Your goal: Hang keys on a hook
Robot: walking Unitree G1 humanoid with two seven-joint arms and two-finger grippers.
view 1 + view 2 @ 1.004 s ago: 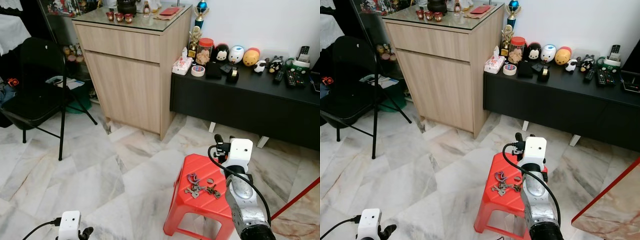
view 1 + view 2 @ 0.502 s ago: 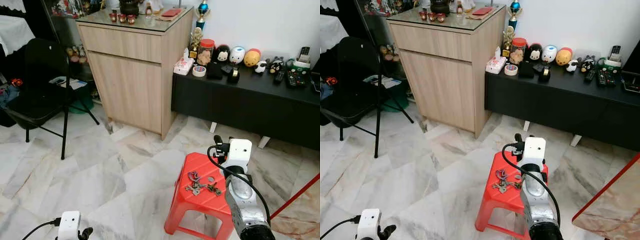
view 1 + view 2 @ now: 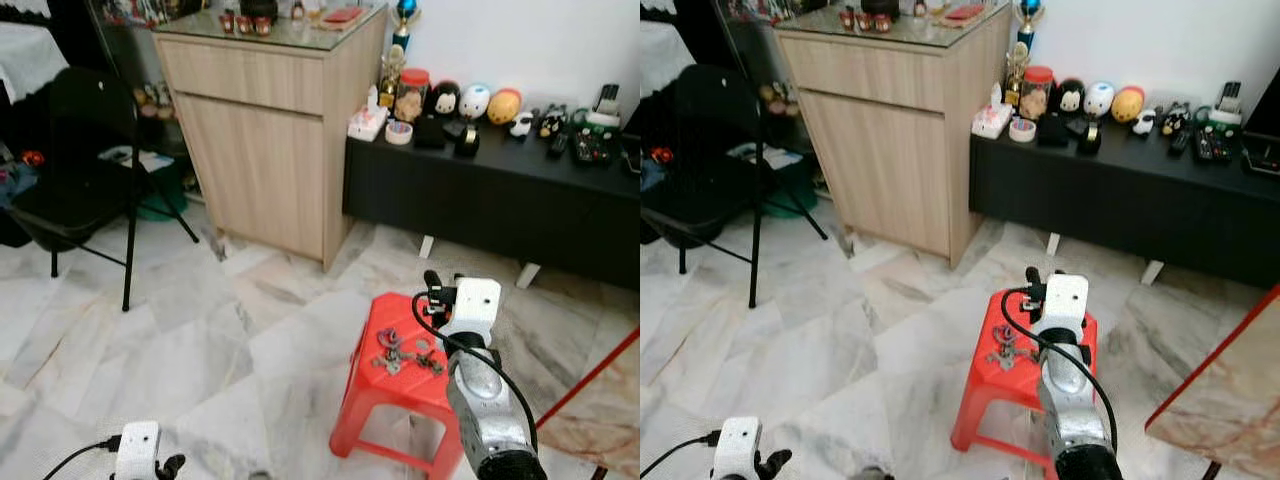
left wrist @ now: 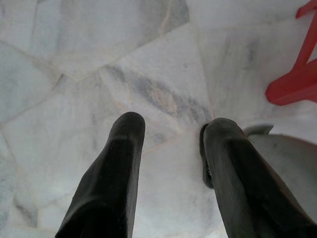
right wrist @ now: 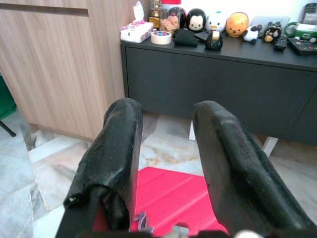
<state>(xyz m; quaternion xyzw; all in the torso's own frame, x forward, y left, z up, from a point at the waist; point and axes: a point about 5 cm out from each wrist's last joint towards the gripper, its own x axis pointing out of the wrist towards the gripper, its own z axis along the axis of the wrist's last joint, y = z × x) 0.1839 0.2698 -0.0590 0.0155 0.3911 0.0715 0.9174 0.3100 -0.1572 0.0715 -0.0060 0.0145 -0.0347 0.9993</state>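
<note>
A bunch of keys lies on top of a red plastic stool that stands on the marble floor. The right claw hangs over the stool's far part, just beyond the keys, its two black fingers apart with nothing between them; through the gap the wrist camera sees the red seat and a bit of the key bunch at the near edge. The silver right arm reaches forward above the stool, a black cable looping along it.

The left claw hangs low beside the robot over bare marble, its fingers apart and empty, a corner of the red stool off to one side in its wrist view.

Beyond the stool stands a light wooden cabinet with a glass top carrying small items. Beside it, a low black surface carries a tissue box, a roll of tape, a jar, a trophy, several round toy figures and remote controls. A black folding chair stands on the robot's left. The head views are slightly blurred
</note>
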